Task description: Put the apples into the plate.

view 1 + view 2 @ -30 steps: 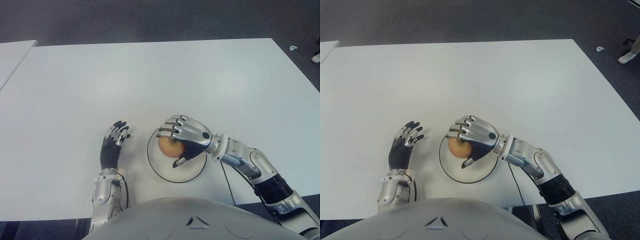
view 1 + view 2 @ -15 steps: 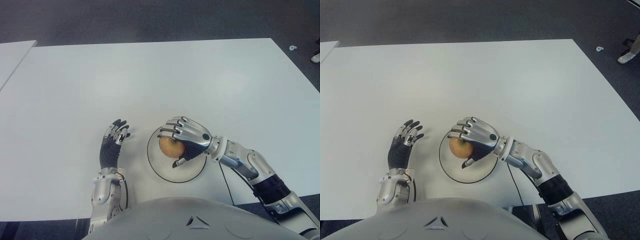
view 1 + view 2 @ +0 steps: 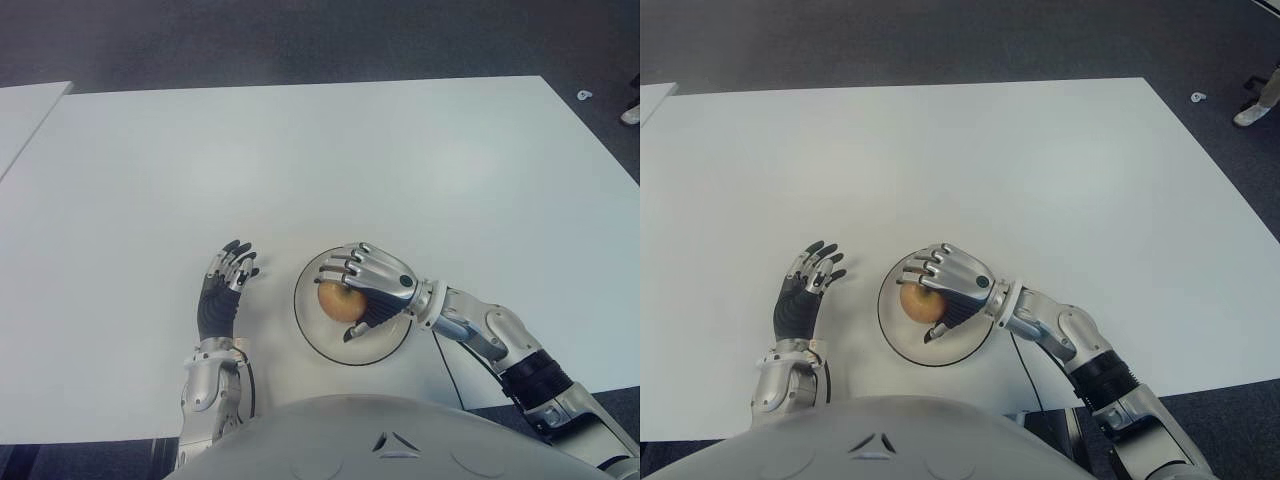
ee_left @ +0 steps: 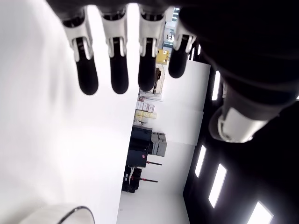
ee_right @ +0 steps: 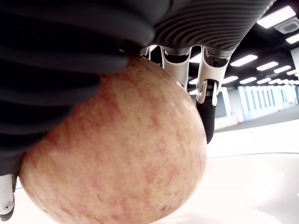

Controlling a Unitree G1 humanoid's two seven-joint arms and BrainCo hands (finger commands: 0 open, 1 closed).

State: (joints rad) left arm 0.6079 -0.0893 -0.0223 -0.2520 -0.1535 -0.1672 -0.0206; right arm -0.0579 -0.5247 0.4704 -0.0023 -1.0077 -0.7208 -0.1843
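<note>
Low in the frame, just right of centre, the right hand (image 3: 372, 285) curls its fingers (image 5: 208, 112) over a yellow-red apple (image 3: 338, 302) — gripped, inside the white plate (image 3: 310, 336) with its dark rim. Just left of the plate, the left hand (image 3: 222, 292) shows — fingers spread, holding nothing. The white table (image 3: 320, 160) stretches toward the top of the frame.

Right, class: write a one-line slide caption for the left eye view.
Right hand holds an apple over the plate; left hand open beside it.
</note>
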